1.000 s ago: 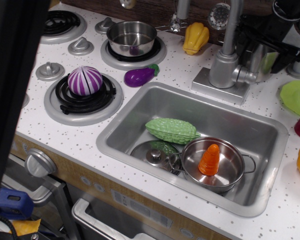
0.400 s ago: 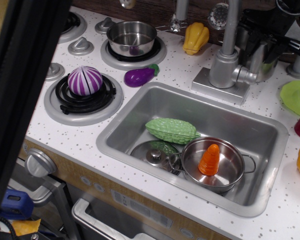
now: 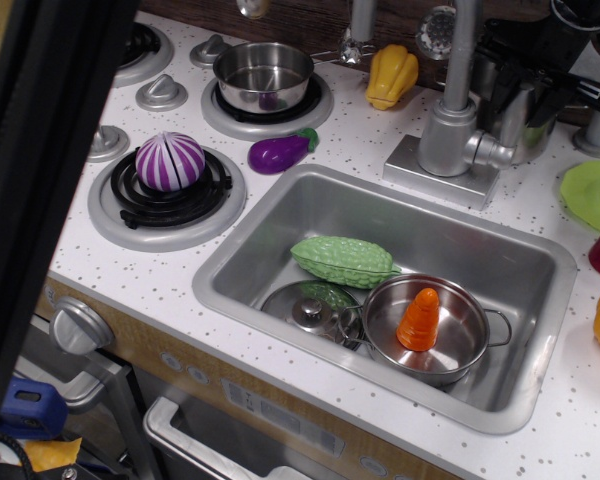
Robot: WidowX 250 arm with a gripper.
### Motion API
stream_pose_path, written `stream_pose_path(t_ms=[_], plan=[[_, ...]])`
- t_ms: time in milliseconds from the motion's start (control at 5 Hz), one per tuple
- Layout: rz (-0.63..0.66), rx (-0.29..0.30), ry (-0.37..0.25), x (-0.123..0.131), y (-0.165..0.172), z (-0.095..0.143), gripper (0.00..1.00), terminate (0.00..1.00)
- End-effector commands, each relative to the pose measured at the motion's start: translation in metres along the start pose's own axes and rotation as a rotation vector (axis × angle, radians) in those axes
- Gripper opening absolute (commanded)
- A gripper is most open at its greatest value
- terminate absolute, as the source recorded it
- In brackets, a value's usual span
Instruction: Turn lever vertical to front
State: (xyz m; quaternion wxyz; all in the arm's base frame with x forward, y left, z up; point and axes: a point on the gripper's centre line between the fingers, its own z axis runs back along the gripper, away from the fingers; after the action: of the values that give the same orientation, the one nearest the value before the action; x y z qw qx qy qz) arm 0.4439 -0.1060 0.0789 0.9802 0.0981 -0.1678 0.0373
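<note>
Speckled white counter (image 3: 280, 215) is spread across the whole view, and a dark arm (image 3: 50, 170) is seen cutting diagonally down the left edge, out of focus. Set into the counter is a steel sink (image 3: 540, 330), and in it a bumpy green gourd (image 3: 342, 260) is laid beside a lid (image 3: 305, 310) and a small pot (image 3: 445, 330) with an orange carrot (image 3: 420, 318) stood upright inside. On the left, a purple-and-white onion (image 3: 170, 160) is parked on the front burner (image 3: 130, 215); a second pot (image 3: 263, 76) is sat on the rear burner. Between them and the sink an eggplant (image 3: 278, 152) is lying on the counter. Behind the sink the faucet (image 3: 448, 130) is mounted on its square base, and the lever (image 3: 494, 152) is seen projecting sideways to the right from the thick body, roughly level. Just behind and to the right of it the gripper (image 3: 540, 85) is hanging, dark and bulky, close to the lever but not seen touching it; whether the jaws are parted or closed cannot be told from this angle. A yellow pepper (image 3: 391, 75) is resting near the back wall.
</note>
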Motion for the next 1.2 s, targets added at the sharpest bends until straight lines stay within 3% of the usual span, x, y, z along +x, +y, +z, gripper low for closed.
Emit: stream_pose_path(t_ms=[0,200,400,1000], plan=[[0.089,-0.021,-0.024,-0.009,-0.010,0.047,0.00,0.00],[0.104,-0.040,-0.018,-0.014,-0.011,0.044,0.00,0.00],[0.142,-0.127,0.042,-0.020,-0.009,0.030,0.00,0.00],[0.177,-0.152,0.157,-0.050,-0.022,0.020,0.00,0.00]])
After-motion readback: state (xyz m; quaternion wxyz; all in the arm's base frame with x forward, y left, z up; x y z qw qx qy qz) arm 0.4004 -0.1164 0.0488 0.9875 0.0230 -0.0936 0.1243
